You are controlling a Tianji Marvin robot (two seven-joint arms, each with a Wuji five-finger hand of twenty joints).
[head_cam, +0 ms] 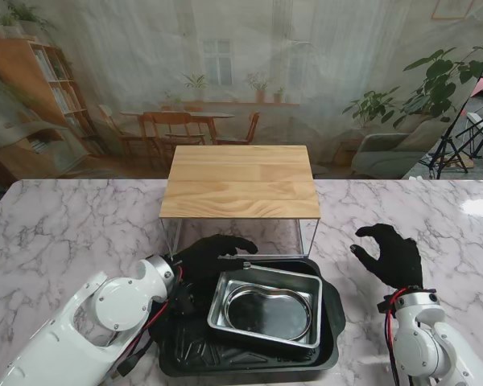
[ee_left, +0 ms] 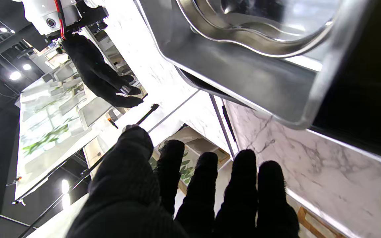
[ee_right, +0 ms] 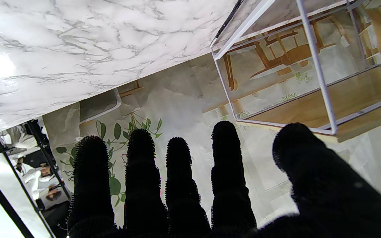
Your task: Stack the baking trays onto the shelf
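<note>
Both hands are spread, holding nothing: left hand (head_cam: pixel 213 253) at the silver tray (head_cam: pixel 266 305), right hand (head_cam: pixel 390 256) beside it, over marble table (head_cam: pixel 64 233).

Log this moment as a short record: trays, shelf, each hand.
silver tray: nested inside the black tray, tilted
black tray: on the marble table, nearer to me than the shelf
shelf: wooden top on a white wire frame, nothing on top
left hand: at the silver tray's far left corner, open, holding nothing
right hand: open, fingers apart, right of both trays, holding nothing
</note>
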